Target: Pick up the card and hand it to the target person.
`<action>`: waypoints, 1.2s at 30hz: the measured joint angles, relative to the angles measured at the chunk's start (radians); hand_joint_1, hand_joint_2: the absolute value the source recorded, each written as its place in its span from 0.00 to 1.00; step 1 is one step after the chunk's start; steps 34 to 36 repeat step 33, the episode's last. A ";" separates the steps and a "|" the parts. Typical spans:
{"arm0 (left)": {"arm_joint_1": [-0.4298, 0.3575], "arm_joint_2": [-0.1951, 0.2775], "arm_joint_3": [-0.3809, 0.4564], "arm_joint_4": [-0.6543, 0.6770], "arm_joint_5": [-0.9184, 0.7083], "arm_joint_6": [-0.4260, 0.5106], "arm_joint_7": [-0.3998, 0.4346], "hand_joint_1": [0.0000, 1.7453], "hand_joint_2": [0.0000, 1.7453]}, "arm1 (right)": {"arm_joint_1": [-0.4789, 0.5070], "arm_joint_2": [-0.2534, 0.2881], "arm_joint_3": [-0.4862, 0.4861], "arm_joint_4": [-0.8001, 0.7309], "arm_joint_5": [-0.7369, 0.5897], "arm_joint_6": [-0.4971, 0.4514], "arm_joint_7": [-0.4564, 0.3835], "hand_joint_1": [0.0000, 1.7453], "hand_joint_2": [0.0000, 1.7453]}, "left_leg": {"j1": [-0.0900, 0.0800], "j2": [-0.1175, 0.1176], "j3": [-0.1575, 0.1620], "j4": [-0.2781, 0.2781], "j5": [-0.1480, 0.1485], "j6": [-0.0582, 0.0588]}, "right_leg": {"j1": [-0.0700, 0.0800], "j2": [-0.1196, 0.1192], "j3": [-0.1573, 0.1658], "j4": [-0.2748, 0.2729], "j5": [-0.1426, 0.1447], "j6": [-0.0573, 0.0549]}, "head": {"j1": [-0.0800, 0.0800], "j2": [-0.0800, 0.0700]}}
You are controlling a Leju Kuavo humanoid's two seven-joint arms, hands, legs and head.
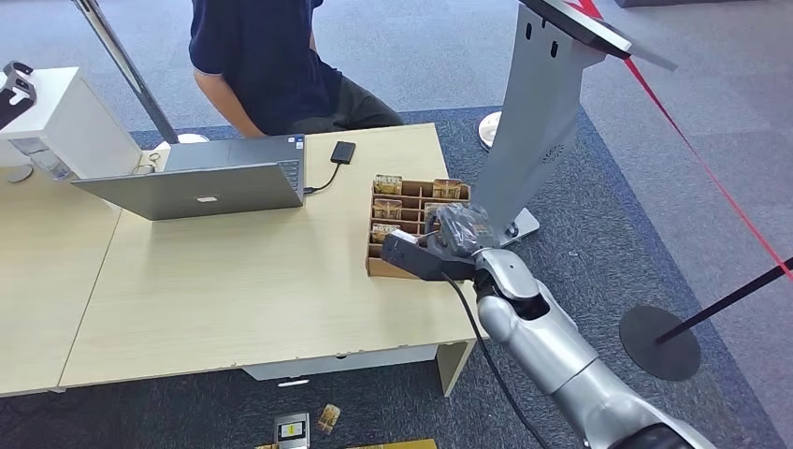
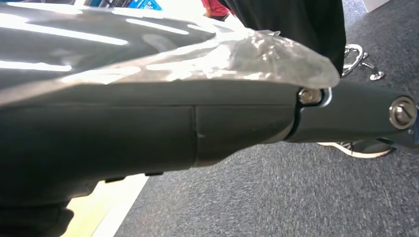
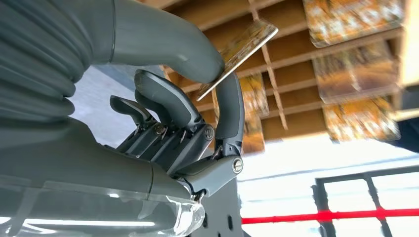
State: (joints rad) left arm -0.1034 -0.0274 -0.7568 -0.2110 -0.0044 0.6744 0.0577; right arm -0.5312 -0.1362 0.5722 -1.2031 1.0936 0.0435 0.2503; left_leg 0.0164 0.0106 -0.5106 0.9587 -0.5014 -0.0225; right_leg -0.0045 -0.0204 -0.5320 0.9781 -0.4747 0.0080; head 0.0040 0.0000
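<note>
Fingers (image 3: 228,106) of the right hand (image 3: 188,123) are seen in the right wrist view closed on a card (image 3: 242,49), which is pinched between the thick grey thumb and one dark finger and is held tilted, lifted clear of the wooden tray's dividers. In the head view the right hand (image 1: 458,229) is placed over the near right part of the compartmented tray (image 1: 374,267), and the silver right arm is stretched up to it from the lower right. More cards (image 1: 388,183) are stood in the tray's other compartments.

The tray is set at the right end of the light wooden table (image 1: 234,281). An open laptop (image 1: 210,182) is placed further left on the table, with a small black device (image 1: 342,152) cabled to it. A person in a dark shirt (image 1: 257,61) is seated behind the table. A grey stand (image 1: 538,131) is positioned just beyond the tray on the carpet.

The left hand (image 2: 346,111) is shown in the left wrist view over grey carpet; whether it is clenched or released cannot be told.
</note>
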 joint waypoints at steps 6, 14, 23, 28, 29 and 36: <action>0.001 0.000 0.000 0.000 0.008 0.002 0.000 0.00 0.00 | -0.009 -0.025 -0.001 -0.101 -0.029 0.047 -0.008 1.00 1.00 | 0.000 0.000 0.000 0.000 0.000 0.000 | 0.000 0.000 0.000 0.000 0.000 0.000 | 0.000 0.000; 0.002 0.000 0.000 0.000 0.015 0.005 -0.004 0.00 0.00 | -0.011 -0.040 -0.003 -0.199 -0.138 0.060 -0.022 1.00 1.00 | 0.000 0.000 0.000 0.000 0.000 0.000 | 0.000 0.000 0.000 0.000 0.000 0.000 | 0.000 0.000; -0.001 0.000 0.000 0.000 0.006 0.004 -0.004 0.00 0.00 | -0.026 -0.007 0.000 -0.208 -0.457 0.030 -0.137 1.00 1.00 | 0.000 0.000 -0.001 0.000 0.000 0.000 | 0.000 0.000 0.000 0.000 0.000 0.000 | 0.000 0.000; -0.018 -0.002 -0.004 -0.002 -0.010 0.001 0.007 0.00 0.00 | -0.076 0.069 0.032 -0.086 -0.535 -0.006 -0.225 0.99 1.00 | 0.000 -0.001 -0.002 0.000 0.000 0.000 | 0.000 0.000 0.000 0.001 0.000 0.000 | 0.000 0.000; -0.022 -0.002 -0.005 -0.003 -0.012 0.000 0.008 0.00 0.00 | -0.086 0.087 0.040 -0.057 -0.542 -0.008 -0.237 0.99 1.00 | 0.000 -0.001 -0.002 0.000 0.001 0.000 | 0.000 0.000 0.000 0.001 0.000 0.000 | 0.000 0.000; -0.033 -0.003 -0.011 -0.006 -0.019 -0.003 0.012 0.00 0.00 | -0.126 0.144 0.067 0.043 -0.560 -0.011 -0.267 1.00 1.00 | 0.000 -0.001 -0.002 0.000 0.001 0.000 | 0.000 0.000 0.000 0.001 0.000 0.000 | 0.000 0.000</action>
